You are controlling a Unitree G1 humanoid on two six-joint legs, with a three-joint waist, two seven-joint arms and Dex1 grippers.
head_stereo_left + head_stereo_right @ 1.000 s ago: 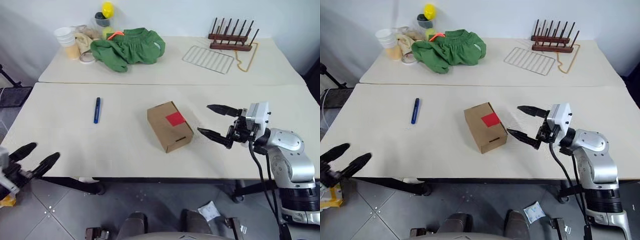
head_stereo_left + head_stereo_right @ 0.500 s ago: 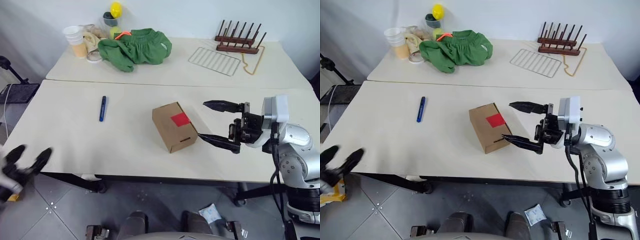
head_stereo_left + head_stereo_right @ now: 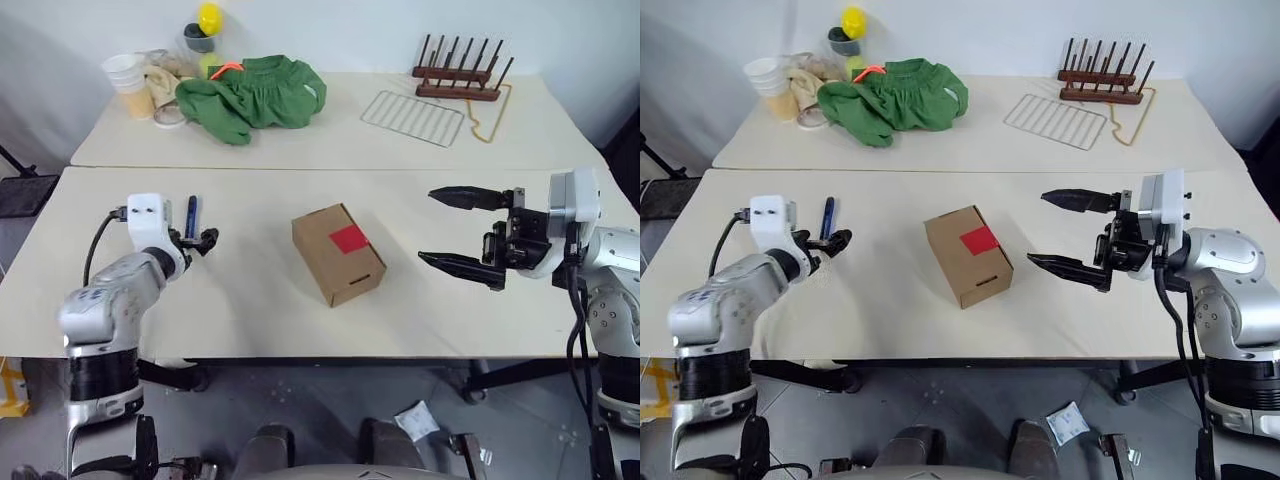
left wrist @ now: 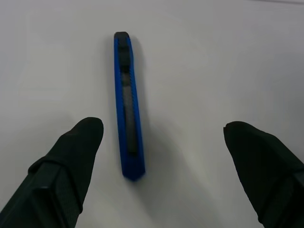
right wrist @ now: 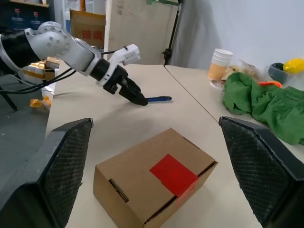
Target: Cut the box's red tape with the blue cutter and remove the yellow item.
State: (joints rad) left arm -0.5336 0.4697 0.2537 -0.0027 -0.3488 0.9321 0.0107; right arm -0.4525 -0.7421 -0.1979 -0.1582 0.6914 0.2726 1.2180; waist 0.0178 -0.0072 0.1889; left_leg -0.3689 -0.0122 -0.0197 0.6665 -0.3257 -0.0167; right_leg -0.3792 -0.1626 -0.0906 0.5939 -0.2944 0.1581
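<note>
While the box (image 3: 338, 253) sits mid-table with its red tape (image 3: 349, 238) up, the right gripper (image 3: 462, 231) (fingers spread) has backed off, and the wide-open left gripper (image 4: 161, 156) has swung in low over the blue cutter (image 4: 127, 105).

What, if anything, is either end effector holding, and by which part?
Nothing is held. The left end effector is open around the blue cutter, which lies on the table; the right end effector is open beside the box.

**Quick headcount**

So there's one box (image 3: 338, 253) wearing one red tape (image 3: 349, 238) patch, one blue cutter (image 4: 127, 105), one green cloth (image 3: 255, 93), one wire rack (image 3: 414, 116), one wooden peg rack (image 3: 459, 73), and two claws total.
</note>
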